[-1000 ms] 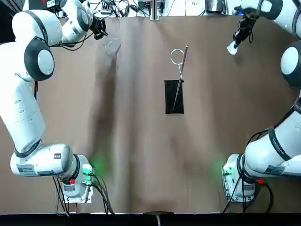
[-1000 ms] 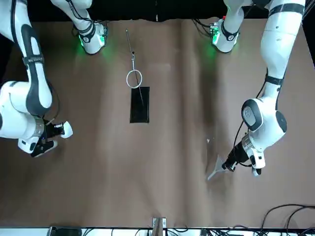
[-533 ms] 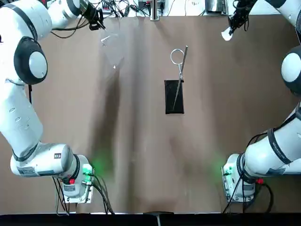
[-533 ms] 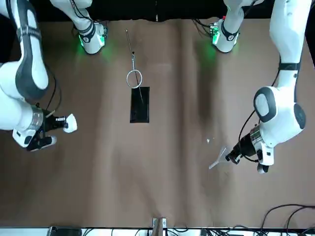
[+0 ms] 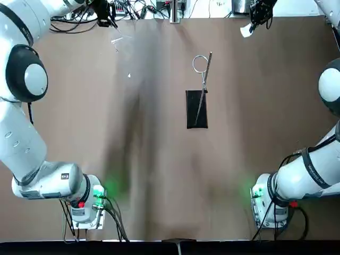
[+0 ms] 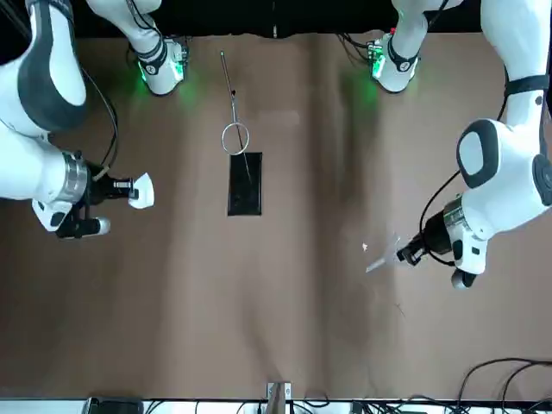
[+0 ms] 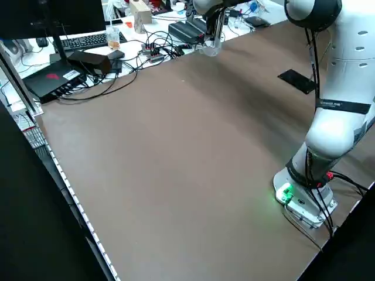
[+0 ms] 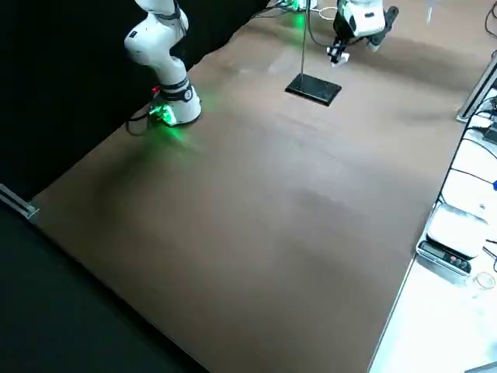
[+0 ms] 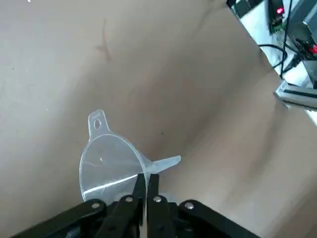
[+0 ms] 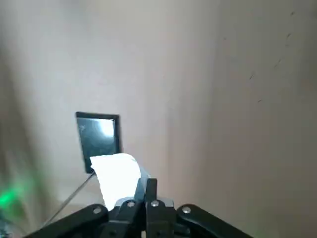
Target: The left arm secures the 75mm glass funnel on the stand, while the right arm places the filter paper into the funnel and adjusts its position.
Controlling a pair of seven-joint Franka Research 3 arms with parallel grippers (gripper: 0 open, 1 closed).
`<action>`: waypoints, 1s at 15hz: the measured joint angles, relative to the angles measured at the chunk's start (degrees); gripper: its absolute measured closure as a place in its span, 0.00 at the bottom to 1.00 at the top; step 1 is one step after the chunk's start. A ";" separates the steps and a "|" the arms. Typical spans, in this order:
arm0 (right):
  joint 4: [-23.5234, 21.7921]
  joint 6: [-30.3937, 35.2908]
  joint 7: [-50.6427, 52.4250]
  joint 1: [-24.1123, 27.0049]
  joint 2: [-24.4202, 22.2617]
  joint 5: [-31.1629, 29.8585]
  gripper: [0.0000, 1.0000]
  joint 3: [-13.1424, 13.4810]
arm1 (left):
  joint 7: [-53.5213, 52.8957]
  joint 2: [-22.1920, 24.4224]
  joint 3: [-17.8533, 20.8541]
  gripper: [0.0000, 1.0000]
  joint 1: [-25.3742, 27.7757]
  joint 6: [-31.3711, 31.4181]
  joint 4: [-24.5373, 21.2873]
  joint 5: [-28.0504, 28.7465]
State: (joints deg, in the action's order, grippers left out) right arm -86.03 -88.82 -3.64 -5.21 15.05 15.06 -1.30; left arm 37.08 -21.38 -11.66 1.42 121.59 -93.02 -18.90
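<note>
the left jaws (image 9: pixel 146 177) were clamped on the clear funnel (image 9: pixel 113 166), well apart from the stand's ring (image 5: pixel 200 64), and the right jaws (image 10: pixel 145 182) gripped the filter paper (image 10: pixel 118 176); a tilted approach risked the stem striking the ring.

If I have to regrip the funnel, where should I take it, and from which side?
Probably by the wall at its rim, opposite the thin stem, one finger inside; the left gripper already pinches near the stem, and the wide mouth leaves room.
</note>
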 joint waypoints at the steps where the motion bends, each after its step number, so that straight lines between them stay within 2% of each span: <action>1: 0.73 1.06 -0.88 -0.16 -0.27 0.48 0.99 0.00 | 0.00 0.41 -0.68 0.96 0.00 -0.19 0.02 0.03; 2: 1.18 2.02 -1.45 -0.25 -0.60 1.66 0.99 0.01 | 0.00 0.83 -1.55 0.96 -0.01 -0.32 0.03 0.09; 3: 1.53 3.45 -2.19 -0.31 -1.39 5.35 0.99 0.01 | 0.00 1.64 -3.08 0.96 -0.19 -1.71 0.03 0.44; 8: 1.58 4.15 -2.69 -0.47 -2.51 12.19 0.99 0.00 | 0.06 1.96 -8.68 0.96 -0.44 -3.21 0.02 5.44; 11: 1.58 4.16 -2.71 -0.47 -2.51 12.93 0.99 0.02 | 0.08 1.96 -10.83 0.97 -0.73 -3.47 0.01 7.24; 15: 1.55 4.52 -2.76 -0.47 -2.51 13.00 0.99 0.05 | 0.08 1.95 -11.33 0.97 -2.95 -4.88 0.02 11.08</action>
State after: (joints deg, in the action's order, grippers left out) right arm -84.48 -84.30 -6.40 -5.68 12.54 28.06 -1.25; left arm 37.16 -19.42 -22.99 -1.53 116.71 -92.99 -7.82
